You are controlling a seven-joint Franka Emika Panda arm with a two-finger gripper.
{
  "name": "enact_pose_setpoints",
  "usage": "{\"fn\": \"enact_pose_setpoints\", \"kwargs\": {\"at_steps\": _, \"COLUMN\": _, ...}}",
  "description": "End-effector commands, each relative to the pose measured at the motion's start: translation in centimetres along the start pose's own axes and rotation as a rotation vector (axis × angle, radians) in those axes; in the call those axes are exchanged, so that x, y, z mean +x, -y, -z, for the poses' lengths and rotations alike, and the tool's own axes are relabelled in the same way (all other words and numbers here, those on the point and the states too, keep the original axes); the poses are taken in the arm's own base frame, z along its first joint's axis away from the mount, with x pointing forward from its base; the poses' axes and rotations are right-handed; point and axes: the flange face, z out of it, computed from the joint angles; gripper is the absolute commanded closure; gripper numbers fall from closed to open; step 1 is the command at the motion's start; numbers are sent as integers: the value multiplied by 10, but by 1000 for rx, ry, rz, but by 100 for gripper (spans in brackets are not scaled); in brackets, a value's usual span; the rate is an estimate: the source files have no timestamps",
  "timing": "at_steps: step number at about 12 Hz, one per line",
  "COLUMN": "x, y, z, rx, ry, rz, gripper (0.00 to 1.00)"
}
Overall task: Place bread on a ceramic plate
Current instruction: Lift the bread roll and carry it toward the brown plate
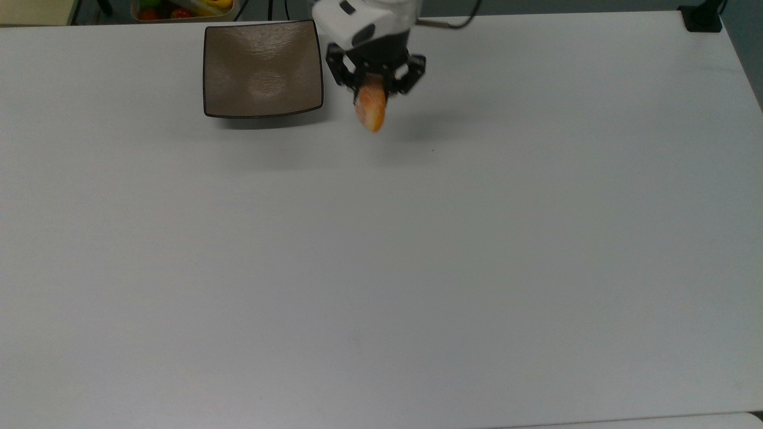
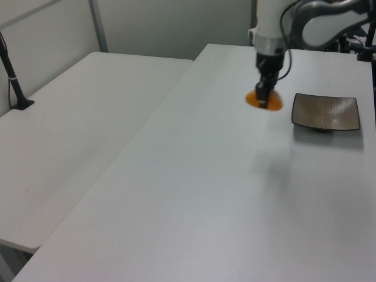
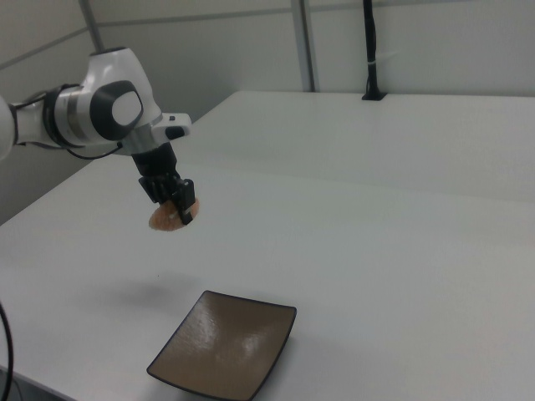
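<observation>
The arm [image 3: 92,113] is the usual glossy white shell with dark grey, nearly black bands at the joints, rounded and chunky all over. Just above the gripper [image 1: 374,80] there's a white angled wrist block [image 1: 357,21] with two small dark oval buttons on its face. The gripper itself is matte black, blocky, with short bracket-like fingers [image 3: 185,205]. A thin dark cable [image 1: 450,24] comes out of a little metal plug beside the wrist and loops away up the arm. In the left view the upper link [image 2: 320,17] has a long grey inlay.

White table [image 1: 417,268]; tray w/ colourful items [image 1: 179,9] beyond far edge
</observation>
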Motion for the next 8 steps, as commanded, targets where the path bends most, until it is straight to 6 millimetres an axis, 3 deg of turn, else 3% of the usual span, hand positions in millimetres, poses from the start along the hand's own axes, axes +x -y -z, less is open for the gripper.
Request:
{"fn": "enact_pose_setpoints", "kwargs": {"at_steps": 1, "x": -33, "y": -68, "z": 29, "rx": 10, "ry": 78, "rz": 79, "gripper": 59}}
{"fn": "enact_pose_setpoints", "kwargs": {"at_steps": 3, "x": -51, "y": -118, "z": 33, "rx": 29, "ry": 95, "rz": 84, "gripper": 59}}
{"fn": "enact_pose_setpoints", "kwargs": {"at_steps": 5, "x": -68, "y": -150, "z": 25, "rx": 49, "ry": 143, "rz": 108, "gripper": 59}}
{"fn": "enact_pose_setpoints", "kwargs": {"at_steps": 8, "x": -79, "y": -180, "z": -7, "rx": 75, "ry": 210, "rz": 148, "gripper": 59}}
